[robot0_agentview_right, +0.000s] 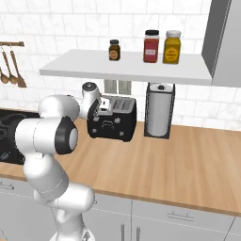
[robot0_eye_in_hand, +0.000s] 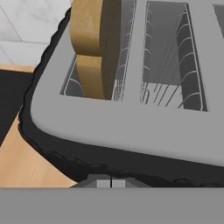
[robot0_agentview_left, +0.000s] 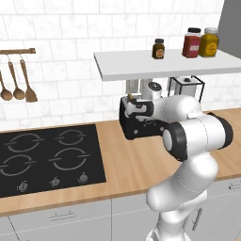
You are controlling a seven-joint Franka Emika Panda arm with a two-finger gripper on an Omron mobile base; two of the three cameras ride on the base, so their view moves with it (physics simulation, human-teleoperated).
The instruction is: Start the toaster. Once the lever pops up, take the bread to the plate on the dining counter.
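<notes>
While the closed claw [robot0_agentview_right: 98,113] hovers at the toaster [robot0_agentview_right: 114,118], the bread [robot0_eye_in_hand: 94,48] stands high, so pressing the lever comes next.

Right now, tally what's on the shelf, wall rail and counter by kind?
Spice jars on the shelf: 3 (brown, red, yellow)
Wooden utensils on the rail: 3 ()
Toaster: 1
Bread slice in the toaster's slot: 1
Paper towel stand: 1
Hob: 1
Total: 10
</notes>
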